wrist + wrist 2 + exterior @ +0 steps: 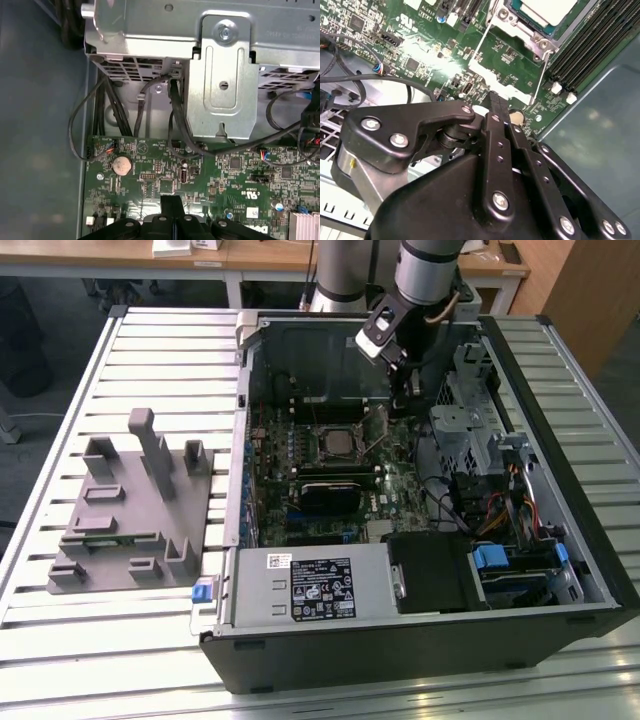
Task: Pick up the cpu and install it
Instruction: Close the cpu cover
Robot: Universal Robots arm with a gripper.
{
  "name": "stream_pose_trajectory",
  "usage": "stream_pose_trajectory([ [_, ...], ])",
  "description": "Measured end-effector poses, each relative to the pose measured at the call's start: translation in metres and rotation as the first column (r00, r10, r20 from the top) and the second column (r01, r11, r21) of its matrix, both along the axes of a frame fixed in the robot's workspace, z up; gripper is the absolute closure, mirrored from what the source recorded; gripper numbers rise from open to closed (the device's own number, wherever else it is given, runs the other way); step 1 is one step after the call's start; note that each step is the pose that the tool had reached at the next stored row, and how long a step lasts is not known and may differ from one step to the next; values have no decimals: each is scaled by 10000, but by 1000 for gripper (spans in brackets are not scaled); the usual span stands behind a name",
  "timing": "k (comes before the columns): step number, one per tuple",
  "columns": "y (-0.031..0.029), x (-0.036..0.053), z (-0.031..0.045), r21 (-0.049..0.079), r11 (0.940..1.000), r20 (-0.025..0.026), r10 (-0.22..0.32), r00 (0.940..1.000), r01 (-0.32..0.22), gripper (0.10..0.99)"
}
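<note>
Exterior view: gripper point(399, 402) hangs low over the motherboard point(400, 475); the cpu point(338, 445) lies flat in its socket, near the fingertips but apart from them, toward the exterior view's left. Second wrist view: fingers point(494, 125) pressed together with nothing between them, cpu point(547, 9) beyond their tips, past the socket lever point(540, 75). First wrist view: closed tips point(167, 202) point at bare board near the coin cell point(121, 164)

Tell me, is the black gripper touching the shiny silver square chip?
Apart. The second wrist view shows green board between the gripper and the chip.
</note>
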State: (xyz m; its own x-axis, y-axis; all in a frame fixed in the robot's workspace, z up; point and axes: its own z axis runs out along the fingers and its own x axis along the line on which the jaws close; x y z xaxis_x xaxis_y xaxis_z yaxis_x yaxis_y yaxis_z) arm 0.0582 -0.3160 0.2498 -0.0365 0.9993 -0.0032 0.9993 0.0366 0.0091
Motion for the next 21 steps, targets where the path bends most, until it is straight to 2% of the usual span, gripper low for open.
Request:
stream_pose_trajectory([
  [7, 1, -103, 6, 17, 10000, 4, -2, 10000, 2, 980],
  [9, 5, -138, -4, 70, 10000, 1, -11, 10000, 11, 980],
  [12, 2, -171, 18, 48, 10000, 0, -4, 10000, 4, 980],
  [21, 2, -188, 23, 44, 10000, -2, -3, 10000, 3, 980],
])
